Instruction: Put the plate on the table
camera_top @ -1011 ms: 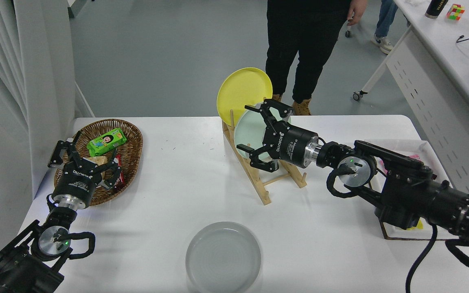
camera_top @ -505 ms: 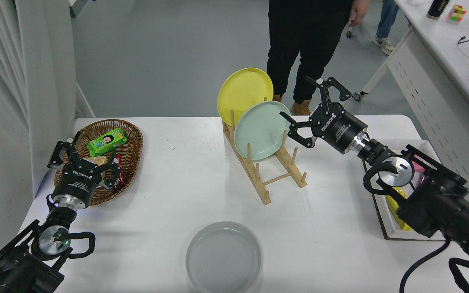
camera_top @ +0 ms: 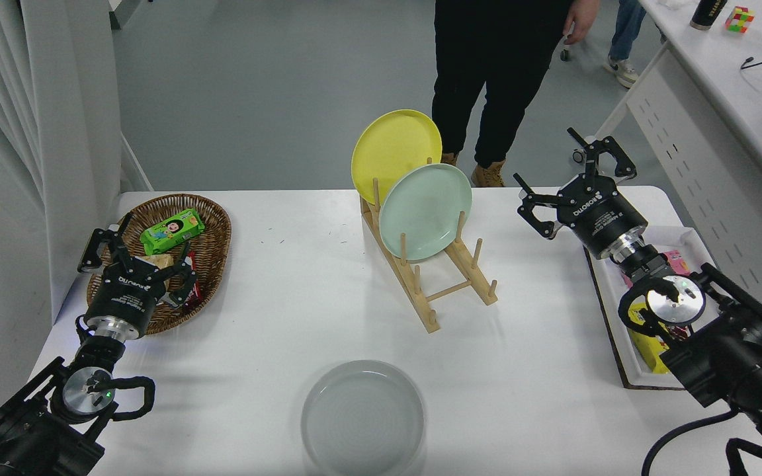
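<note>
On my head view I count three plates. The grey plate [camera_top: 362, 418] lies flat on the white table [camera_top: 275, 330] near its front edge, close to the middle, with nothing touching it. The other two stand on edge in one wooden rack [camera_top: 430, 277] at the middle of the table: a yellow plate [camera_top: 391, 149] at the back and a mint green plate [camera_top: 424, 210] just in front of it, overlapping it from where I look.

I see two grippers. My right gripper [camera_top: 569, 175] hangs over the table's far right corner, well apart from the rack and from the grey plate; its fingers are spread wide and hold nothing. My left gripper [camera_top: 135, 246] sits parked at the lower left, over one wicker basket [camera_top: 212, 228], fingers also spread and empty. In the basket I make out one green packet [camera_top: 172, 230] and a few other wrapped snacks I cannot count.

One white tray [camera_top: 626, 344] lies at the right edge beneath my right arm. One person [camera_top: 500, 59] in dark clothes stands at the far side.
</note>
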You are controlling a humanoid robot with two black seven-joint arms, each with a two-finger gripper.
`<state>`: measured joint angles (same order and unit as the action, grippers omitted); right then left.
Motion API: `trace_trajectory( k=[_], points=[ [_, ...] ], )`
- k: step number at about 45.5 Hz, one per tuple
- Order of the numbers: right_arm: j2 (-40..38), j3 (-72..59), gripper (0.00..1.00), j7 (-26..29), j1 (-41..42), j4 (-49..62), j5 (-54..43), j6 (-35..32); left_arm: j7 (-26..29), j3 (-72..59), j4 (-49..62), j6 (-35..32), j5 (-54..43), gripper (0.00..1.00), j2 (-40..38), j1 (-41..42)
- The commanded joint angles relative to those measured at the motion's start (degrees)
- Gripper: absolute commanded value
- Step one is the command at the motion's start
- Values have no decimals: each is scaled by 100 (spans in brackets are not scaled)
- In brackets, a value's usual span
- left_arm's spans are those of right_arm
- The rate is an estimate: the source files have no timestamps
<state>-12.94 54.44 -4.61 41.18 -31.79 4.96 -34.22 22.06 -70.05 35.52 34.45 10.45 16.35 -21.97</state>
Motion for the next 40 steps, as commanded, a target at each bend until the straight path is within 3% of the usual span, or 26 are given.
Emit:
trace_trajectory(
  k=[1, 40],
  points=[
    [64, 313, 99, 4, -127, 559, 32, -6, 0, 0, -1, 0, 1, 98, 0, 0],
    [134, 392, 99, 4, -549, 603, 58, -32, 0, 0, -1, -9, 1, 98, 0, 0]
  ],
)
